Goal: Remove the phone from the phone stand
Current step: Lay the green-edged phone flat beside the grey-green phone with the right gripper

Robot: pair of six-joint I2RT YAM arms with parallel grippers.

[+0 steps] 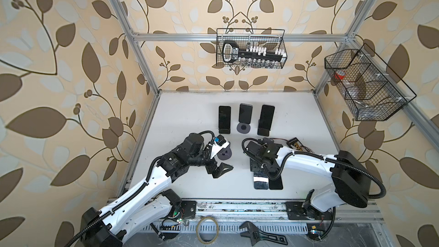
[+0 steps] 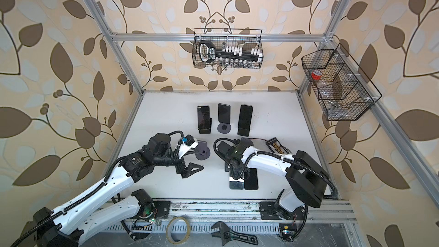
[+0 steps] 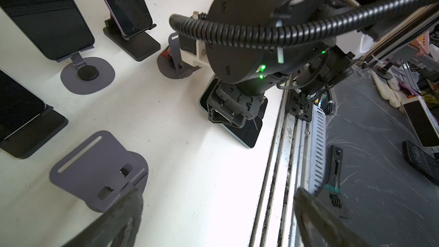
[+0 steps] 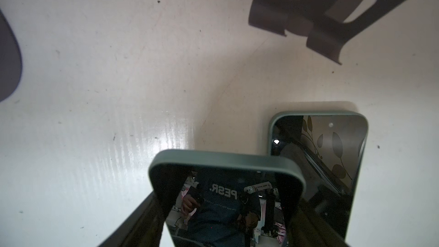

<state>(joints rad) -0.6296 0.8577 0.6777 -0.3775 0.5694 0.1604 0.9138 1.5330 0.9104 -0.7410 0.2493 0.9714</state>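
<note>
The black-screened phone in a grey-green case (image 4: 223, 162) is clamped by its long edges in the right gripper (image 4: 226, 210), low over the front of the white table (image 1: 190, 119), just beside a second green-cased phone (image 4: 332, 153) laid flat. The left gripper (image 1: 220, 169) is spread wide and empty near a vacant grey-purple stand (image 3: 95, 169).

The phone (image 4: 221, 179) in the right tool (image 4: 228, 200) runs off the frame edge.

Green-cased phone (image 4: 225, 198) (dark screen up) clear of grey stand (image 4: 332, 15).
</note>
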